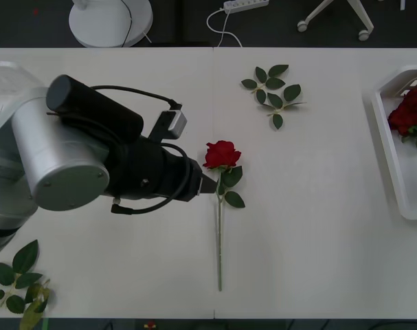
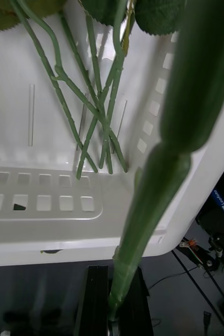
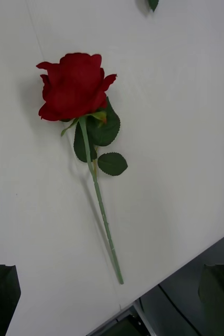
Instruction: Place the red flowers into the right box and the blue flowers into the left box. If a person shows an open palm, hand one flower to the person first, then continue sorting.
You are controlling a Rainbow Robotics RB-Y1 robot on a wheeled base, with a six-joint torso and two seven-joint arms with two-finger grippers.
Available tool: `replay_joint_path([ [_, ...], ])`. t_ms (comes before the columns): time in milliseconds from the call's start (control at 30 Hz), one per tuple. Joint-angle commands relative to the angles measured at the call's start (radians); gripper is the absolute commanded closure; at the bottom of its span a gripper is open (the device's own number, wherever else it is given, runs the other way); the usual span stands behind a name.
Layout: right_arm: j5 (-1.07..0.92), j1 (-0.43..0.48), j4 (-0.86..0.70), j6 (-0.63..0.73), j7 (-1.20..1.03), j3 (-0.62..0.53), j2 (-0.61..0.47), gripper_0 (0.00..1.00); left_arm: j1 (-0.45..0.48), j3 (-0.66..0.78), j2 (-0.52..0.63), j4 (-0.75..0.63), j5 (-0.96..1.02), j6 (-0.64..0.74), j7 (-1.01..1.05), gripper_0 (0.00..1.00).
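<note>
One red flower (image 1: pixel 222 155) lies on the white table at the middle, its stem running toward the near edge. My left gripper (image 3: pixel 109 270) hovers open above this rose (image 3: pixel 75 86), with its black fingers (image 3: pixel 1 294) wide on either side of the stem's end. At the far right, the right box (image 1: pixel 400 185) holds red flowers (image 1: pixel 409 113). My right gripper (image 2: pixel 117 310) is shut on a green flower stem (image 2: pixel 153 199) over the right box (image 2: pixel 49 231), where several stems lie; the bloom is hidden. A corner of the left box (image 1: pixel 2 72) shows behind my left arm. Blue flowers are out of view.
A flowerless leaf sprig (image 1: pixel 273 93) lies at the back middle of the table. Another sprig (image 1: pixel 19 278) sits at the near left corner. Open table stretches between the rose and the right box.
</note>
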Motion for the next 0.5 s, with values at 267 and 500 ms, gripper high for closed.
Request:
replay_joint_path([
  [267,0.104,0.052,0.163,-0.112,-0.035,-0.014,0.132,1.00,-0.005,-0.282,-0.113,0.219,-0.400,-0.211,0.076,0.00],
  [500,0.093,0.051,0.167,-0.117,-0.038,-0.015,0.139,0.76,-0.082,-0.357,-0.181,0.421,-0.421,-0.282,0.068,0.00],
])
